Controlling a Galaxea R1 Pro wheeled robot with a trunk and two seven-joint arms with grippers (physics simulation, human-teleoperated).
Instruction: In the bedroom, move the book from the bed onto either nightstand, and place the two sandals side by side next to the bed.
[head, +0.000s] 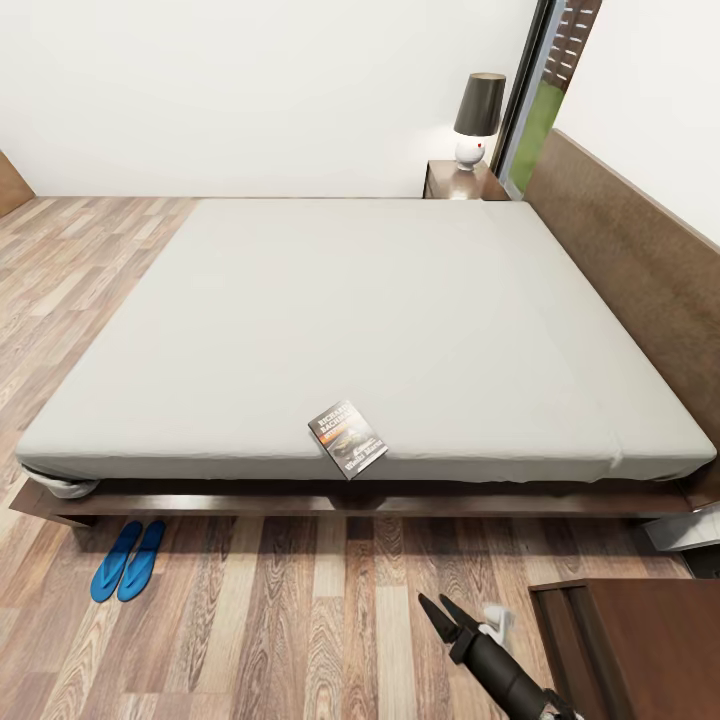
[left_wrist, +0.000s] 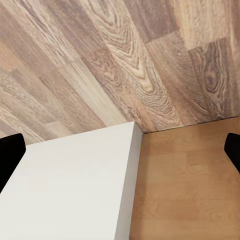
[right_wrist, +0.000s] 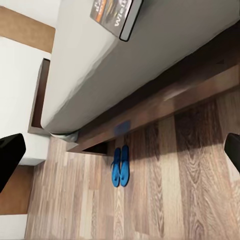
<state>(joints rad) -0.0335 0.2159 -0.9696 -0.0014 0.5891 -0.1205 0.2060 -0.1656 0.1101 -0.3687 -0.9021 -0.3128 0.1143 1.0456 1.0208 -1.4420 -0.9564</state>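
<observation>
1. Looking down from the head camera, I see my right gripper (head: 440, 603) low over the wooden floor (head: 300, 620), fingers apart and holding nothing.
2. My left gripper's fingertips (left_wrist: 10, 155) sit wide apart at the wrist view's edges, over floor and a white block (left_wrist: 70, 185).
3. The two sandals (head: 128, 560) lie side by side, touching, on the floor just off the bed's near left corner.
4. The book (head: 347, 438) lies on the bed (head: 360, 320) at its near edge, one corner overhanging.
5. A nightstand (head: 462, 182) with a lamp (head: 477, 118) stands by the far right corner.
</observation>
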